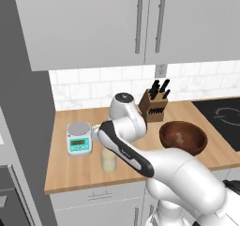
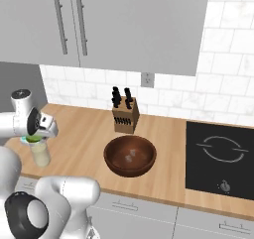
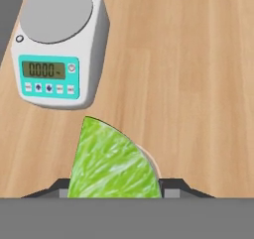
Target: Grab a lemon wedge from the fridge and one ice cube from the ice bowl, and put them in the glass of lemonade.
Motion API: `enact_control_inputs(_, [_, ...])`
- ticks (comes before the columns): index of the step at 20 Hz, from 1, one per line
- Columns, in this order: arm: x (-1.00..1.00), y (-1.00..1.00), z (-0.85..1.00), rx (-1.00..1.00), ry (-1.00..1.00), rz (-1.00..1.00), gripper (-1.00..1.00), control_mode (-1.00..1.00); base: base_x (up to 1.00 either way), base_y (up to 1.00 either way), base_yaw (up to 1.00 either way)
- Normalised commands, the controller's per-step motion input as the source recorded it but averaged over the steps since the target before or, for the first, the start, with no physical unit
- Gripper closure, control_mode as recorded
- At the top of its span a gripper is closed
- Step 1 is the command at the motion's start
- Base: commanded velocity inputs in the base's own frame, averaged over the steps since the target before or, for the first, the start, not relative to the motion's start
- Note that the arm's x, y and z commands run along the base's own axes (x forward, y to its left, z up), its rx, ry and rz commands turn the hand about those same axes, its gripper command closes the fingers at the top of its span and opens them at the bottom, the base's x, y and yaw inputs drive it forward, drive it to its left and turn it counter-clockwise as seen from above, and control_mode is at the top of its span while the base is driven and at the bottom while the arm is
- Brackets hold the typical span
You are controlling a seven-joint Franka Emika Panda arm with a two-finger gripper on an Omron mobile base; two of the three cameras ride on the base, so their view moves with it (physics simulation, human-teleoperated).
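A: Where is the lemon wedge sitting at this moment?

B: It is sitting between the fingers of the gripper, which is clenching it at the broad end; the pointed tip is sticking out ahead of the hand; from the right base camera a sliver of green is showing under the hand, just above the glass of lemonade.

A: So the hand is hovering over the glass?

B: That is how it is looking; in the hand camera a pale curved rim is peeking out from behind the wedge on one side, which I am taking to be the glass's lip; the kitchen scale is lying just beyond it on the counter.

A: What is making this drop go well?

B: Centring, I am thinking; the rim is showing on one side of the wedge only, so the hand may be sitting slightly off the mouth; nudging it until the wedge is hanging squarely over the opening, then lowering a little before letting go, is looking safest; a wedge released high could be catching the lip and tumbling onto the wood.

A: And afterwards?

B: The ice bowl is waiting well apart from the glass, in front of the knife block; pale cubes are lying inside it, and one is still needing fetching.
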Motion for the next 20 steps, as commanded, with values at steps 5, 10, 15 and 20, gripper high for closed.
enact_control_inputs(5, [-0.10,0.00,0.03,0.00,-0.13,0.00,1.00,-1.00,0.00,0.00,0.00])
enact_control_inputs(10, [0.00,0.00,0.00,0.00,-0.07,0.00,1.00,-1.00,0.00,0.00,0.00])
enact_control_inputs(15, [0.04,0.00,-0.04,0.00,0.00,0.00,1.00,-1.00,0.00,0.00,0.00])
enact_control_inputs(20, [0.00,0.00,-0.09,0.00,0.00,0.00,1.00,-1.00,0.00,0.00,0.00])
